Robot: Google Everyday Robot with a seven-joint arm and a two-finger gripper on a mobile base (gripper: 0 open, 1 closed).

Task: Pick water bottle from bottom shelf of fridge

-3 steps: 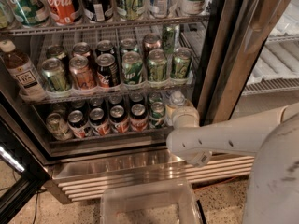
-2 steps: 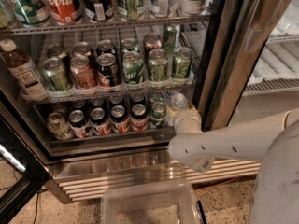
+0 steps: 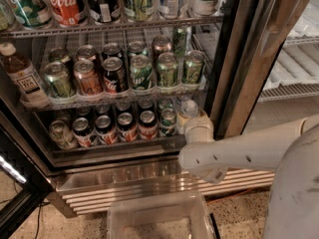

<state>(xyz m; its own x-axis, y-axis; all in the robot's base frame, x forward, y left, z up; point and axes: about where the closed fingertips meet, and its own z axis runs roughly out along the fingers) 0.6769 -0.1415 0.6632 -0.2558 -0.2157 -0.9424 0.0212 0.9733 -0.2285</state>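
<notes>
The arm [image 3: 249, 153] has edged deeper into the fridge [image 3: 234, 83]. Its gripper [image 3: 196, 125] is right at the water bottle [image 3: 189, 107], at the right end of the bottom shelf [image 3: 114, 146]; its grip cannot be told. Reaching step; next calls for a secure grasp.

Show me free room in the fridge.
On the middle shelf: bare rack behind the right-hand cans, beside the door frame. The bottom shelf is packed: cans fill it up to the water bottle, where the gripper sits.
</notes>
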